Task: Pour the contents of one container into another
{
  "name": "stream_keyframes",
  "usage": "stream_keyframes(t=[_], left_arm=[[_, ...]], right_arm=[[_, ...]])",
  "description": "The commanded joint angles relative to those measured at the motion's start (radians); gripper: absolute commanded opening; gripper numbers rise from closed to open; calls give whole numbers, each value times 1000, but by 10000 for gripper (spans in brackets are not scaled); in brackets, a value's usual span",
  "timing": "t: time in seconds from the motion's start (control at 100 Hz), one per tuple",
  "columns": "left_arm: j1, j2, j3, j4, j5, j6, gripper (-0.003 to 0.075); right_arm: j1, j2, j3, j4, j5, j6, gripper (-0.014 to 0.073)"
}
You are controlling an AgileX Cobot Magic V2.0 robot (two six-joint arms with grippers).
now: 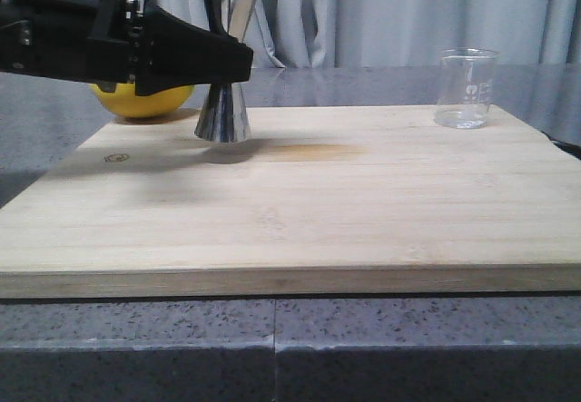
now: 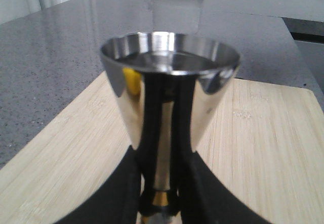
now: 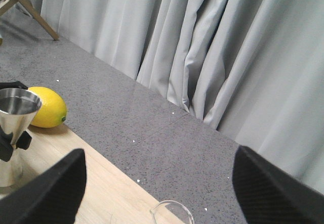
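The steel jigger stands upright at the back left of the wooden board, its base at or just above the wood. My left gripper is shut on its narrow gold-banded waist. In the left wrist view the black fingers clamp the jigger from both sides, below its upper cup. The clear glass beaker stands upright at the board's back right corner. My right gripper hangs open above it, with only the beaker rim showing between the fingers. The jigger also shows far off in the right wrist view.
A yellow lemon lies on the board's back left corner, close to the jigger. It also shows as the lemon in the right wrist view. Grey curtains hang behind the counter.
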Motion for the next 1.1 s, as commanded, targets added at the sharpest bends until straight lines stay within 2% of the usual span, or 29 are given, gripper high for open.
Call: stream_keyframes(t=[0.0,1.09], left_arm=[[3,-33,-21,-88,117,6,-19],[3,-20,-21,-88,117,29,-19]], right_arm=[[-7,-12,-24,39,4,1,544],[-7,-12,-24,39,5,1,544]])
